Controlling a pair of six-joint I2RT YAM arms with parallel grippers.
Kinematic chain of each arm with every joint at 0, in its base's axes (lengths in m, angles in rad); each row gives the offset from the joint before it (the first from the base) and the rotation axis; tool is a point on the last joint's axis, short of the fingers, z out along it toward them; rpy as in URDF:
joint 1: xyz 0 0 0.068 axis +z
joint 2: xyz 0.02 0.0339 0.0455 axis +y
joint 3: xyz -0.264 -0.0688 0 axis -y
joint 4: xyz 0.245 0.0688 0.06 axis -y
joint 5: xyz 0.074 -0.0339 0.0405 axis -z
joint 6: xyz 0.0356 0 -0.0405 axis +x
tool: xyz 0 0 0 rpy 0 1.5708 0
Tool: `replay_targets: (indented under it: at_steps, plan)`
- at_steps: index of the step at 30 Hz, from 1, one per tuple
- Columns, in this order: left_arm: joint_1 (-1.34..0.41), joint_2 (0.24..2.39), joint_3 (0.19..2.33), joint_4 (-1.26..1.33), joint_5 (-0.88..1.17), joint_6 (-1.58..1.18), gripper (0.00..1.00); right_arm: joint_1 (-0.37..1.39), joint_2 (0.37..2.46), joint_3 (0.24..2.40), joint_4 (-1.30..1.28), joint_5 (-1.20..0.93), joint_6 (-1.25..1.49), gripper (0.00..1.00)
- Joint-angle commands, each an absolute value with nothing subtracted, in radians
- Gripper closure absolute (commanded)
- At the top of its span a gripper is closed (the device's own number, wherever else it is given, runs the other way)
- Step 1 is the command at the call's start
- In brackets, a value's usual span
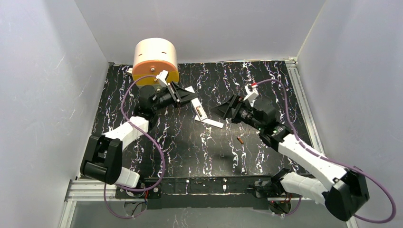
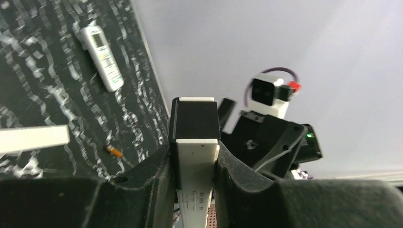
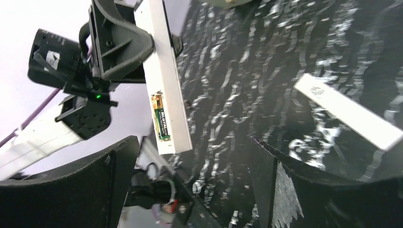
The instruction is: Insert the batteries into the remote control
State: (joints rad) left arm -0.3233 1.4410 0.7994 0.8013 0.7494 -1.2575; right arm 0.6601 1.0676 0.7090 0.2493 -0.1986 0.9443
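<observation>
Left tool (image 2: 194, 161): pinching remote (image 3: 161, 71) partway along, clear of bench, battery bay turned toward right arm. Seated battery (image 3: 160, 122) near remote's free end; state of second slot not discernible.

Right tool (image 1: 221, 110): spread wide, nothing between fingers, aimed at remote's free end, close but apart.

Loose battery (image 1: 240, 140): flat on bench (image 1: 190, 159), lower right of right tool in top view, long axis diagonal, upper left to lower right. Far nearer right arm than left; judged next pick, needing a turn down and back from present aim.

Also on bench: bar (image 1: 212, 123), plain white, just below remote's end; buttoned handset (image 2: 102, 57), upper left of left-wrist view.

Surface black, white-marbled, so small dark-ended battery easy to lose against it. Pale walls close on three sides; orange drum (image 1: 154, 59) upper left.
</observation>
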Motion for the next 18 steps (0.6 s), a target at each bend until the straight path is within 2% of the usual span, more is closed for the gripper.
replay_targets:
  at_steps: [1, 4, 7, 10, 18]
  plan:
    - [-0.289, 1.365, 0.712, 0.755, 0.714, -1.184, 1.00, 0.647, 0.957, 0.764, -0.092, 0.050, 0.745, 0.09]
    - [-0.273, 1.336, 0.659, 0.706, 0.699, -1.141, 1.00, 0.646, 0.952, 0.805, -0.328, 0.269, 0.663, 0.17]
    - [-0.269, 1.318, 0.634, 0.681, 0.705, -1.118, 1.00, 0.638, 1.031, 0.870, -0.514, 0.364, 0.592, 0.25]
    - [-0.268, 1.308, 0.626, 0.675, 0.722, -1.101, 1.00, 0.635, 1.133, 0.902, -0.613, 0.385, 0.540, 0.30]
    - [-0.268, 1.248, 0.652, 0.673, 0.817, -0.959, 1.00, 0.628, 1.369, 0.905, -0.674, 0.352, 0.387, 0.30]
